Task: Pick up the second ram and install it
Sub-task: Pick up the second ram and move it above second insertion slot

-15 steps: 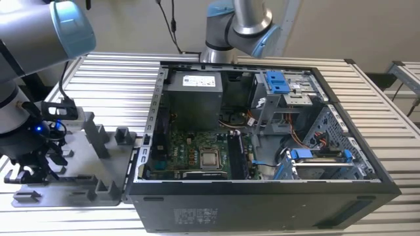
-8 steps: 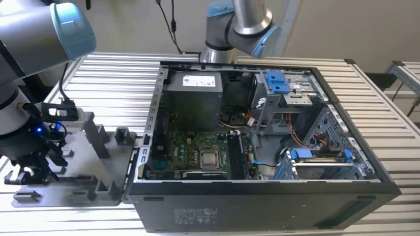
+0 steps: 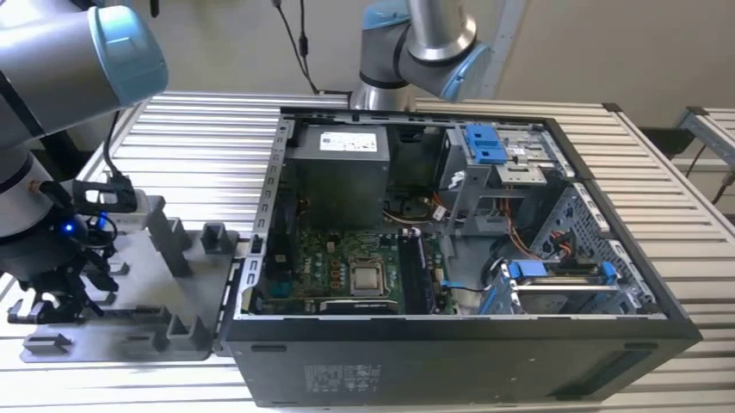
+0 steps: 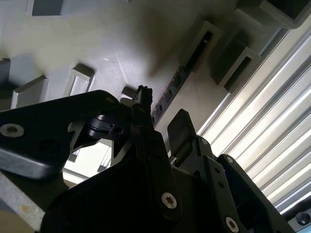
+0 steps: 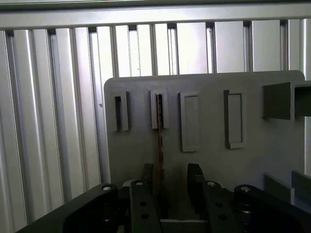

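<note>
while spread, pincer (image 5: 171,169) astride second ram (image 5: 159,143)

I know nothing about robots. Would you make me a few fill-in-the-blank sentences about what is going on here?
1. The pincer, straddling the second ram, is ____ rather than shut.
2. The second ram stands on edge in a slot of a holder whose colour is ____.
3. In the exterior view, that holder lies on the view's ____ of the computer case.

Missing words: open; grey; left.

End of second ram (image 5: 159,133) behind pincer (image 5: 174,171)
</note>
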Available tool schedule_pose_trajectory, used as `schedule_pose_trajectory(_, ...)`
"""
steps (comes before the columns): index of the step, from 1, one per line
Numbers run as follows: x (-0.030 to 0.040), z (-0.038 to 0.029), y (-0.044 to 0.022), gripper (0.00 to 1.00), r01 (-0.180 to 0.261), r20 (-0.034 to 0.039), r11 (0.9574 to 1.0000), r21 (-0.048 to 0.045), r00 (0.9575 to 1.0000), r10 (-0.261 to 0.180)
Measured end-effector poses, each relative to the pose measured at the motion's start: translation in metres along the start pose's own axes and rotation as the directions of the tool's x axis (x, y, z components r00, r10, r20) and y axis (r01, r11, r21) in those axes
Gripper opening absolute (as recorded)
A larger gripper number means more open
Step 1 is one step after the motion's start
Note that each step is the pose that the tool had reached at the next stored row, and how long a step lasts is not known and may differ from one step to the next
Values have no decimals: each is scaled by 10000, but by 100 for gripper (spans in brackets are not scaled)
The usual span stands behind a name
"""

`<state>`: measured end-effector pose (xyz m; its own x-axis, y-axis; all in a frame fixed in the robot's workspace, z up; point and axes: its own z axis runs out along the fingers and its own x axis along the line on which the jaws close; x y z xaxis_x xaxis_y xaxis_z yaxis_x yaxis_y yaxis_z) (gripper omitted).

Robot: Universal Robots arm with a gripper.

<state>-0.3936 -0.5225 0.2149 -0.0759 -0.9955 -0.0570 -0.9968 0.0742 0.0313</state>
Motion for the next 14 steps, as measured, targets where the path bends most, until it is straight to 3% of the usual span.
schedule_pose_trajectory(12, 34, 99, -5, 42, 2, 1, 10000, 0, 10000, -2)
schedule_pose_trajectory(14, 37, 118, -3, 42, 30, 32, 10000, 0, 10000, -30)
